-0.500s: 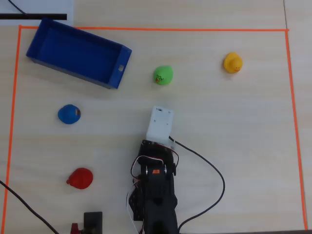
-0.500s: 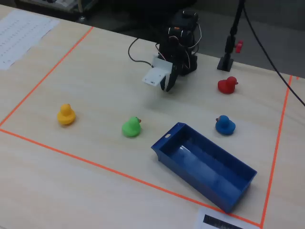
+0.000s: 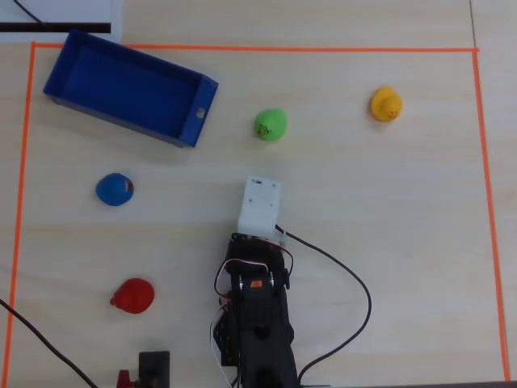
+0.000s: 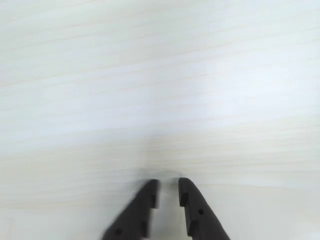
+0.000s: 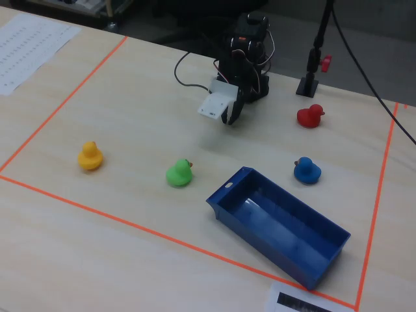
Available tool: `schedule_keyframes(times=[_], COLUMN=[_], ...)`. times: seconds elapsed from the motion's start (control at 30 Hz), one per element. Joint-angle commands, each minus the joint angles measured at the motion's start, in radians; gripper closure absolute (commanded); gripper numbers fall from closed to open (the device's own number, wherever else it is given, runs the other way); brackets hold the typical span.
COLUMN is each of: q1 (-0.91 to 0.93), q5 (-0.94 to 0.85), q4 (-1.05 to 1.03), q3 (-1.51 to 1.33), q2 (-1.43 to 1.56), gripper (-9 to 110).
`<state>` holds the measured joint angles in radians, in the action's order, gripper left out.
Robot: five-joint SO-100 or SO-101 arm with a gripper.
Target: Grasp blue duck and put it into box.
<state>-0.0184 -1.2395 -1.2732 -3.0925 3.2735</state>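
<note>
The blue duck sits on the light wooden table, left of the arm in the overhead view and right of it in the fixed view. The dark blue box lies empty at the upper left, and in the fixed view it is in front of the duck. My gripper hangs over bare table below the white wrist camera housing, well away from the duck. In the wrist view the gripper has its black fingers slightly apart with nothing between them, only table below.
A red duck sits near the arm's base, a green duck just ahead of the gripper, and a yellow duck farther right. Orange tape frames the work area. Cables trail from the arm.
</note>
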Motion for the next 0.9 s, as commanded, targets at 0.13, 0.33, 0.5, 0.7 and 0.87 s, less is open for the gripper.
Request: schedule_keyframes(times=[0.13, 0.33, 0.5, 0.7, 0.87], q1=[-0.147, -0.357, -0.480, -0.568, -0.643], q5=[0.163, 0.351, 0.480, 0.545, 0.604], q4=[0.049, -0.021, 0.008, 0.126, 0.213], q3=[0.732, 1.204, 1.413, 1.465, 1.416], q2=[-0.729, -1.181, -1.476, -1.698, -1.763], gripper=[73, 70, 67, 67, 68])
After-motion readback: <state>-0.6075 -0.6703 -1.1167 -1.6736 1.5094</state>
